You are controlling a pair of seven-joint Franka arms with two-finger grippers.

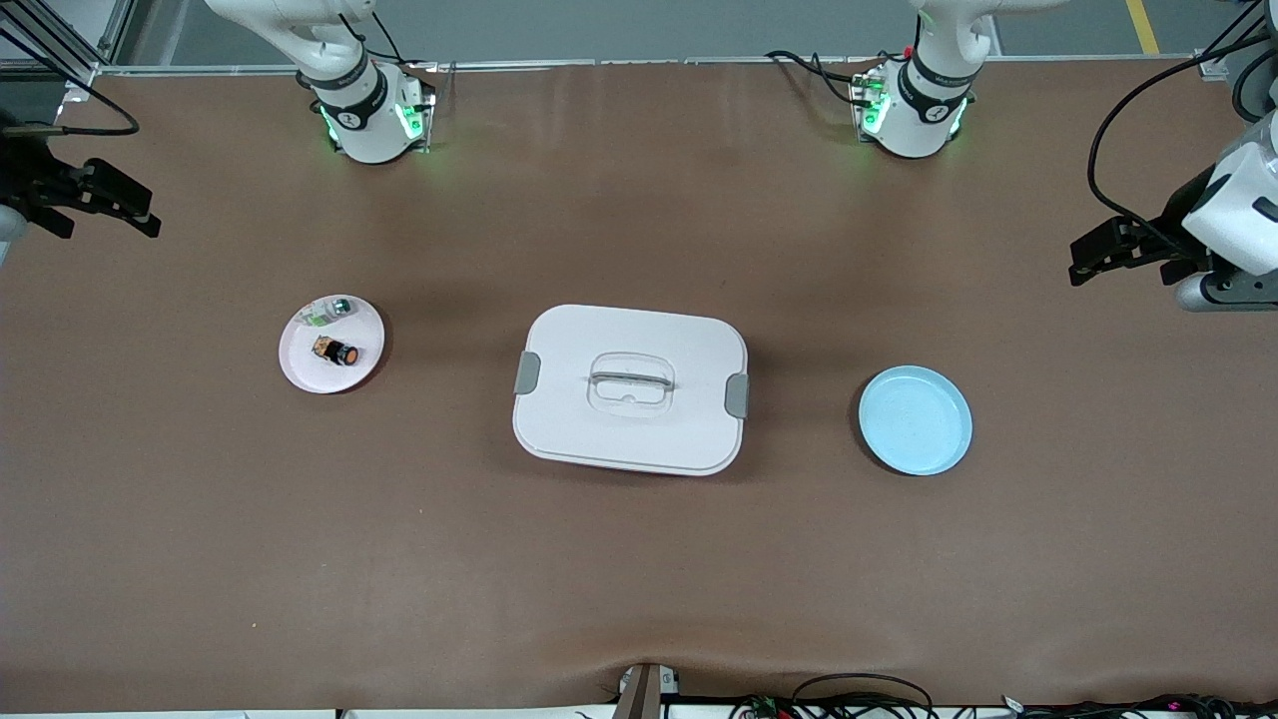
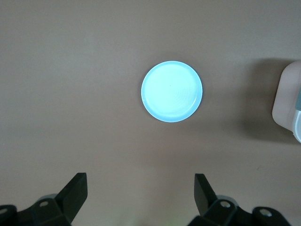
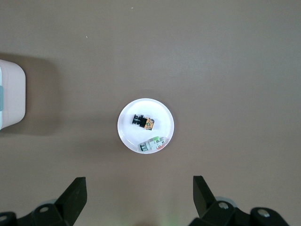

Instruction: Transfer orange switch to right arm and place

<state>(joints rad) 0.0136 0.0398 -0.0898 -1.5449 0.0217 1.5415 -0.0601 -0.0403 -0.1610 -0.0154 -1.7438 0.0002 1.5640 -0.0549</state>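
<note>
- The orange switch lies on its side on the pink plate, toward the right arm's end of the table, nothing gripping it.
- In the right wrist view the orange switch shows a black body with orange marks, resting near the middle of the pink plate.
- Sharing that plate is a small clear-white piece with a green cap, farther from the front camera than the switch and just beside it, not touching as far as I can tell.
- The right gripper hangs high over the table edge at its own arm's end, well apart from the pink plate; its fingers stand spread wide with nothing between them.
- The left gripper hangs over its own end of the table, and its fingers are spread wide too, holding nothing.
- The light blue plate sits bare toward the left arm's end; the left wrist view looks straight down on the light blue plate.
- Between the two plates sits a white lidded container, grey clips at both ends, a clear handle lying flat on its lid.
</note>
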